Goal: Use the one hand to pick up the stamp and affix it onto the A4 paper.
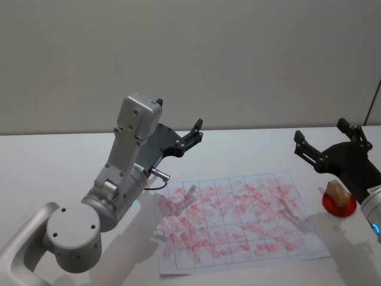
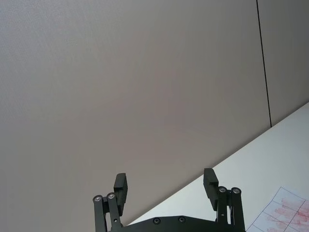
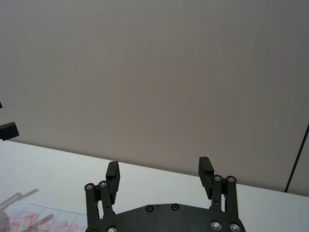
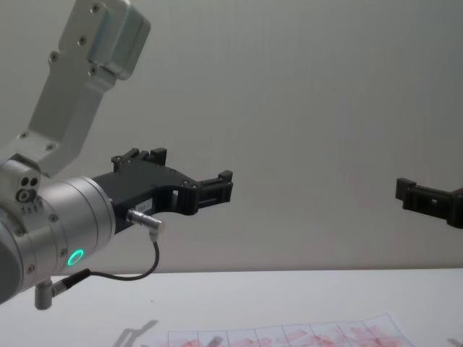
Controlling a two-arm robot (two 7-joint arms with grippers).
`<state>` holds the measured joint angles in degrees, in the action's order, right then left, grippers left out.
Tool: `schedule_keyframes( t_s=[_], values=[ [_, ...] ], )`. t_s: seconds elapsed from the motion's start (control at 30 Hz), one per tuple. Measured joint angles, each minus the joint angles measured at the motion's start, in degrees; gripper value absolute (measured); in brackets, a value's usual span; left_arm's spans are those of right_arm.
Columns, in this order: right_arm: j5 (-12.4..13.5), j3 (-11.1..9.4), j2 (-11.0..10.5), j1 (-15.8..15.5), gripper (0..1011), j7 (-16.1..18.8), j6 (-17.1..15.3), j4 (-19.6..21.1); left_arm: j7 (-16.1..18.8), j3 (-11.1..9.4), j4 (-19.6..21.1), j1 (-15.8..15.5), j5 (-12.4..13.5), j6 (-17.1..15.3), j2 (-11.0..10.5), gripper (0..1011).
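**Head view.** The left tool [image 1: 193, 136] is hanging above the counter [image 1: 59, 161], beyond the far left corner of the A4 paper [image 1: 238, 220], with its jaws standing apart and nothing between them. The right tool [image 1: 321, 136] is hovering over the right side of the counter, jaws spread wide and empty. The stamp [image 1: 337, 190] is standing upright on a round red ink pad [image 1: 340, 207], near the right edge of the paper but clear of it, under the body of the right tool. The paper is lying flat, its ruled boxes carrying red prints.

**Left wrist view.** The left tool [image 2: 164, 180] is pointing toward the wall [image 2: 145, 72], fingers parted. A corner of the paper [image 2: 289, 212] is showing beyond it.

**Right wrist view.** The right tool [image 3: 159, 170] is likewise facing the wall, fingers parted and holding nothing. The paper's edge [image 3: 43, 222] is lying off to one side.

**Chest view.** The left tool [image 4: 217, 189] and the right tool [image 4: 419, 196] are both hanging well above the counter; the paper [image 4: 289, 337] is lying below them.

**Handling.** The stamp is judged to be light, rigid and wooden, and small enough to tip easily. The right tool, being nearest, is judged best placed to take hold across two opposite flat sides, above the pad. The inked face is likely clinging slightly to the pad and will smear if dragged.
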<state>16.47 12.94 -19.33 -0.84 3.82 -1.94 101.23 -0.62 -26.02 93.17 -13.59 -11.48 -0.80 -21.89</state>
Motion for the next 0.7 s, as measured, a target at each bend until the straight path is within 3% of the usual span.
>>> schedule_keyframes(
  t_s=[0.7],
  values=[
    [0.0, 0.0, 0.0, 0.0, 1001, 0.0, 0.0, 0.0, 0.0, 0.0, 0.0, 0.0, 0.0, 0.0, 0.0, 1001]
  ],
)
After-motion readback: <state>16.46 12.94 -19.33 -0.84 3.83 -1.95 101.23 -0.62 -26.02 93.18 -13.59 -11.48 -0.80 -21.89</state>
